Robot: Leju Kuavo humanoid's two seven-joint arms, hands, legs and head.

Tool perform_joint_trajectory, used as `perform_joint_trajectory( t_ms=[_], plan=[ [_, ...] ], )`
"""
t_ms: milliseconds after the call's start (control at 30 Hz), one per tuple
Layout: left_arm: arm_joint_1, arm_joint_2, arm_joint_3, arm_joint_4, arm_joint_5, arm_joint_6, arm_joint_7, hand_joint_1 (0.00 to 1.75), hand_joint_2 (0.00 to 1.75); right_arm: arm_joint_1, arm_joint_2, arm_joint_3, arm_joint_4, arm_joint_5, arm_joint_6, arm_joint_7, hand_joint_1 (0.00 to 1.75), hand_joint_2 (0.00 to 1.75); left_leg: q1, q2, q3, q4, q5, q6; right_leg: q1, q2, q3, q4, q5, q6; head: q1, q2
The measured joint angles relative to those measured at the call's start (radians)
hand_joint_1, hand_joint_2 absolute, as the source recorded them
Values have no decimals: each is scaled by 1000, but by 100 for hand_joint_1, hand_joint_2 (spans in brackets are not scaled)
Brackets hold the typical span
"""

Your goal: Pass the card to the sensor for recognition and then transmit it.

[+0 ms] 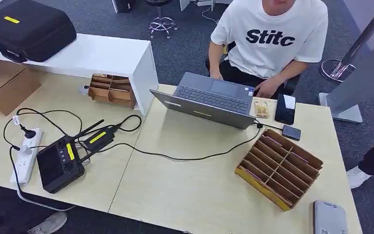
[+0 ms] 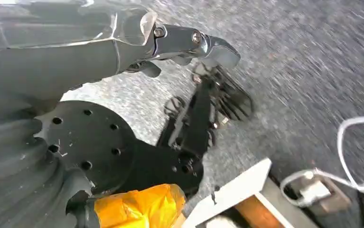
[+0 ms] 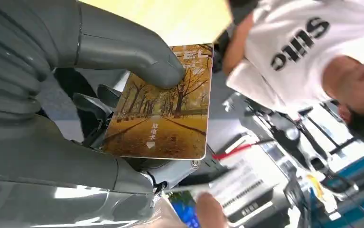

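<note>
The right hand (image 3: pixel 89 102) grasped the card (image 3: pixel 163 107) in the right wrist view: the thick grey thumb (image 3: pixel 132 54) pressed on the printed face, which carried an autumn tree-lined avenue, and darker fingers (image 3: pixel 92 107) lay behind the card. Beyond the card in that view, blurred, was the person (image 3: pixel 303 52) in the white T-shirt. The left hand (image 2: pixel 203 109) appeared in the left wrist view above grey carpet, its dark fingers sharp and nothing visible in them; whether they were spread or curled could not be told. In the head view, the near edge of the light wooden table (image 1: pixel 194 190) carried a grey flat device (image 1: pixel 329 218) at the right corner. Just beyond it stood a cardboard divider tray (image 1: pixel 278 168) with slotted compartments. On the left part of the table lay a black handheld controller (image 1: pixel 60 163) beside a white power strip (image 1: pixel 26 156), and a black cable (image 1: pixel 185 157) ran from there toward the laptop. Farther back stood the open grey laptop (image 1: pixel 209 100), with a small dark box (image 1: pixel 291 132), a black phone (image 1: pixel 285 109) and a small yellowish packet (image 1: pixel 261 108) to its right. At the far side sat the person, one hand (image 1: pixel 266 88) near the laptop. On the far left, a white shelf (image 1: pixel 102 56) supported a black case (image 1: pixel 26 29), with a second cardboard divider (image 1: pixel 111 90) beneath it
</note>
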Motion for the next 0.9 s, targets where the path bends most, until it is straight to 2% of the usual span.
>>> perform_joint_trajectory(
  t_ms=[233, 433, 900],
  plan=[
    [36, 0, 0, 0, -6, -21, -16, 0, 175, 78, -20, -79, 12, 5, 127, 22, 175, 175, 0, 1, 0, 0, -2, 0, 0, 1, 0, 0, -1, 0, 1, 0],
    [37, 0, 1, 0, -1, -17, -16, 0, 175, 100, -39, -108, 21, 13, 164, 33, 175, 175, 0, 2, 0, 0, -2, 0, 0, 1, 0, 0, -1, 0, 0, 0],
    [37, 0, 16, 0, 3, -17, -14, 0, 175, 150, -112, -115, 29, 37, 215, 75, 175, 175, 0, 2, 1, 0, -2, 0, 0, 2, 0, 0, -1, 0, 0, 0]
  ],
)
